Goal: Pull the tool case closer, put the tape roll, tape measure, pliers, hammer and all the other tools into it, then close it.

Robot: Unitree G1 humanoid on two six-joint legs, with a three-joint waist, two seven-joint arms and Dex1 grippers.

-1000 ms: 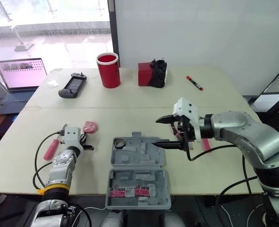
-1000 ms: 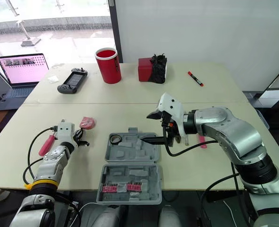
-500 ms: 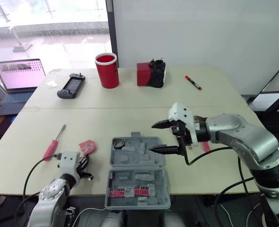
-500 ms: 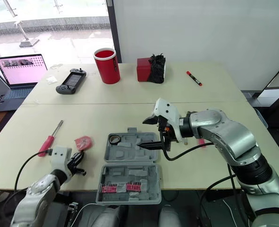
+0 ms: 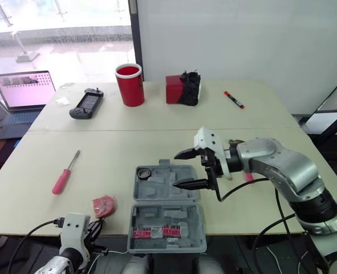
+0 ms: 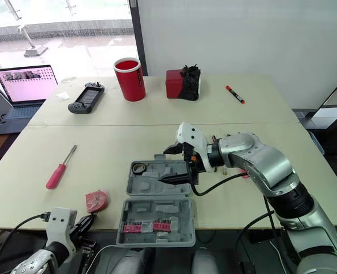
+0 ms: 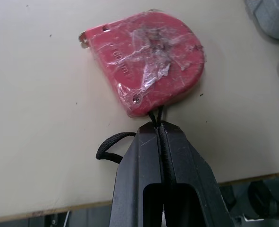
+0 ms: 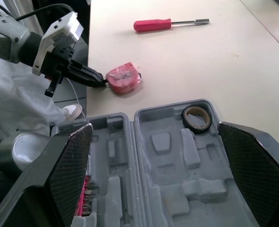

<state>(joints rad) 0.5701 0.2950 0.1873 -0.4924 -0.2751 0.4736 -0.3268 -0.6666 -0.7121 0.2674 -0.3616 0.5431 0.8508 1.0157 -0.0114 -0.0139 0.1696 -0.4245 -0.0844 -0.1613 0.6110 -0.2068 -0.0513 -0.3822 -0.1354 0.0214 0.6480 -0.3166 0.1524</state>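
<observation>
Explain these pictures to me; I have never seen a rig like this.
This is a humanoid robot with two arms, each ending in a black two-fingered gripper. The two wide pictures come from cameras in its head, looking down at a table; the two close-ups come from its wrists. On the table lie an open grey tool case with a tape roll inside, a red screwdriver and a red tape measure. The left gripper is shut on the tape measure's black cord near the table edge. The right gripper hangs open over the case, holding nothing.
</observation>
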